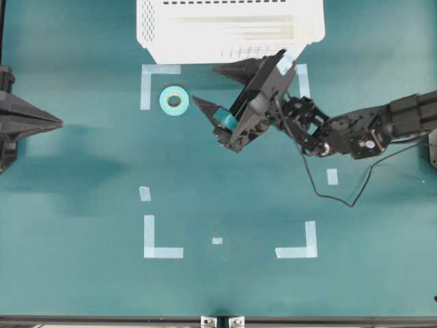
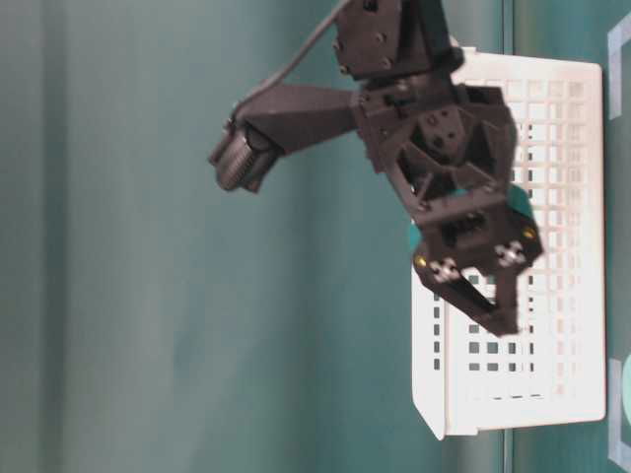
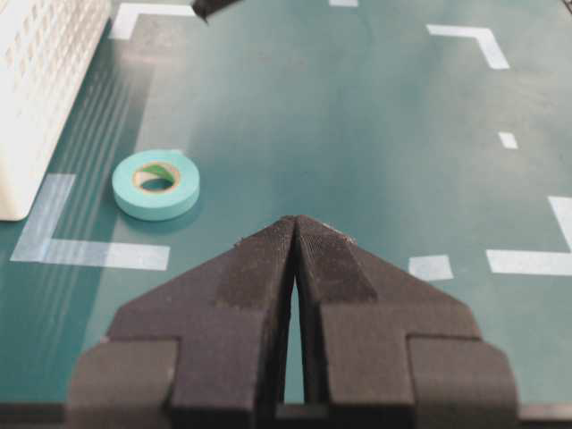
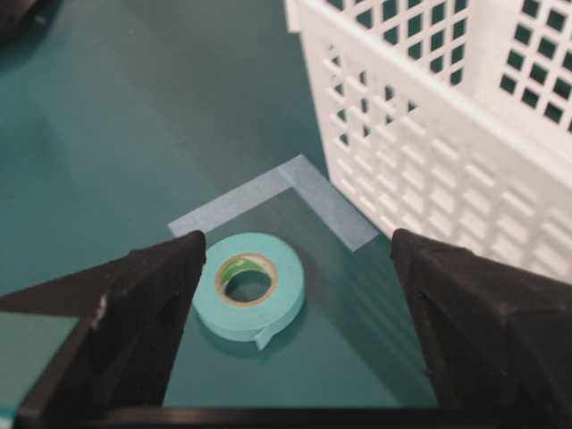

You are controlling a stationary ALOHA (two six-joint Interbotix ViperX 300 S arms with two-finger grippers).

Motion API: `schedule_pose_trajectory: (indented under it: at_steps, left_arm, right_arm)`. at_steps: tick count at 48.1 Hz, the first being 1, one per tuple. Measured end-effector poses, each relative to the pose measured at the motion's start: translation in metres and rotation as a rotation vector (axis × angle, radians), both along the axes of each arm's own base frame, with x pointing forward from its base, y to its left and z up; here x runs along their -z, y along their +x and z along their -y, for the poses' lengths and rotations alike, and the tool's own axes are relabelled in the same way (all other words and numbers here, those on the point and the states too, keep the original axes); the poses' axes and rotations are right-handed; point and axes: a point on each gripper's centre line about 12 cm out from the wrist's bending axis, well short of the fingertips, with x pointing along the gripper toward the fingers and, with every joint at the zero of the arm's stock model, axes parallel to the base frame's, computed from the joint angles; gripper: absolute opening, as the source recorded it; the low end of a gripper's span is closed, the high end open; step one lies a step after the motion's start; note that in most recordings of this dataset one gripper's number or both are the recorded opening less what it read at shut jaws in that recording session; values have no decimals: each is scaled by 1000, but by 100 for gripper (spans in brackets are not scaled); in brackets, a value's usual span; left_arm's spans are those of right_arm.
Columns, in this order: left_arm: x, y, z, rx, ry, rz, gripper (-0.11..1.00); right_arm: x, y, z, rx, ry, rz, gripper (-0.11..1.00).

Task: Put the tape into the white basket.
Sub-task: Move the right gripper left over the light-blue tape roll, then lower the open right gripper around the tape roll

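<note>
- Tape [image 1: 175, 100] is lying flat on the green table [image 1: 82, 273], just inside the corner mark [image 1: 151, 80] at upper left, hole facing up; a short loose tail is sticking off its rim in the R wrist view.
- White basket [image 1: 229, 31] is sitting at the far edge, centre; its perforated wall is close to the tape but not touching, w/ a strip of bare table between.
- R gripper [image 1: 210, 85] is reaching across from the right, fingers spread wide, nothing between them; tips are pointing toward the tape, the upper finger passing just beside the basket's near wall.
- In the R wrist view the tape is showing between the two fingers, nearer the left one.
- L gripper [image 3: 295, 223] is sitting parked at the left edge, fingers pressed together, well apart from the tape.
- Lots of open table is showing toward the near side, only corner marks and small tape bits [image 1: 217, 240] there.
</note>
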Motion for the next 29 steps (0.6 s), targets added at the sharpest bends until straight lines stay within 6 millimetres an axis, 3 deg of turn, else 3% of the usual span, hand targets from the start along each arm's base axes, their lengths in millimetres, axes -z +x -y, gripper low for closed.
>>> schedule_pose_trajectory:
  at_steps: [29]
  left_arm:
    - [0,0,0,2,0,0,-11]
  right_arm:
    - [24,20,0,38,40,-24,95]
